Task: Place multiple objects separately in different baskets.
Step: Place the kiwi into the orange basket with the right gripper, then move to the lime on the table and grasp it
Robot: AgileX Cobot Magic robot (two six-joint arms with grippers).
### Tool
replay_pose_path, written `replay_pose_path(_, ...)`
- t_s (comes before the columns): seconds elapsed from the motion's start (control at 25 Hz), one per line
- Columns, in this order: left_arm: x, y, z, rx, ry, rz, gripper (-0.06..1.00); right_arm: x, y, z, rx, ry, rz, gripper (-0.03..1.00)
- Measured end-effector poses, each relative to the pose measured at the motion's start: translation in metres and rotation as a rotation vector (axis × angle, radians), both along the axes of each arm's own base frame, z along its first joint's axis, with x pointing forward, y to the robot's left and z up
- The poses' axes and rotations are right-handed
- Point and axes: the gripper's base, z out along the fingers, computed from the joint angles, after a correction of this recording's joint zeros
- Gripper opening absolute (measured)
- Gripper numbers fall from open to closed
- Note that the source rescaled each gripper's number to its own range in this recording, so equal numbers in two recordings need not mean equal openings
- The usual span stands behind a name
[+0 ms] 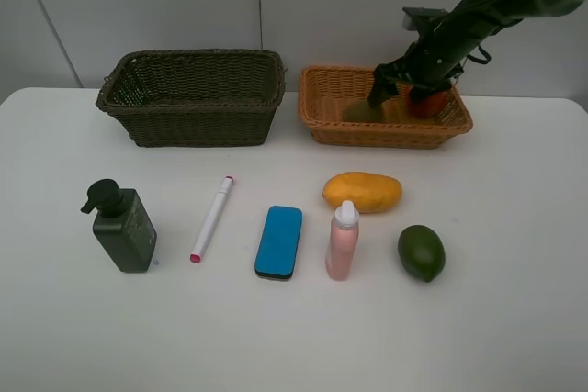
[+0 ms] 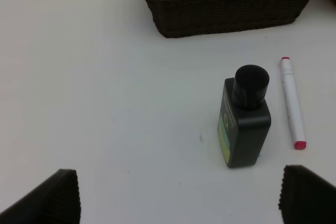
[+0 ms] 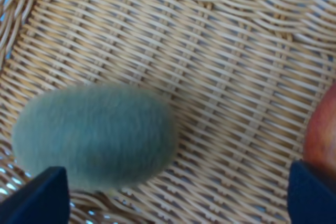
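Observation:
The orange-tan basket [image 1: 386, 126] holds the fuzzy kiwi [image 1: 361, 113] and the red pomegranate [image 1: 429, 102]. My right gripper [image 1: 401, 91] hangs inside this basket, open and empty. In the right wrist view the kiwi [image 3: 94, 135] lies on the weave near one fingertip [image 3: 37, 195], and the pomegranate [image 3: 323, 135] shows at the edge. The dark olive basket [image 1: 193, 103] looks empty. The pump bottle [image 1: 122, 227], marker [image 1: 212, 218], eraser [image 1: 278, 241], spray bottle [image 1: 342, 240], mango [image 1: 362, 192] and avocado [image 1: 421, 252] lie on the table. My left gripper [image 2: 178, 198] is open, short of the pump bottle [image 2: 245, 119].
The white table [image 1: 514, 319] carries everything, with a wall close behind the baskets. The marker [image 2: 292, 103] lies beside the pump bottle, and the dark basket [image 2: 226, 3] stands beyond them. The left arm is out of the exterior high view.

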Motion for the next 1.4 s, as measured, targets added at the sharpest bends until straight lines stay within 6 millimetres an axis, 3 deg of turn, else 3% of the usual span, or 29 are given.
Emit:
replay_pose_path(0.16,0.000,0.000,0.000,0.000,0.000,0.000,1.00,-0.003,0.000,0.006,0.000,0.007,0.007,1.00)
replay_pose_path(0.6,0.000,0.000,0.000,0.000,0.000,0.000,1.00,-0.025,-0.005,0.051,-0.074,0.020,0.106,1.00)
replay_pose_path(0.96,0.000,0.000,0.000,0.000,0.000,0.000,1.00,-0.078,-0.013,0.060,-0.073,0.028,0.044,1.00)
replay_pose_path(1.4,0.000,0.000,0.000,0.000,0.000,0.000,1.00,-0.145,-0.022,0.045,-0.073,0.108,-0.042,1.00)
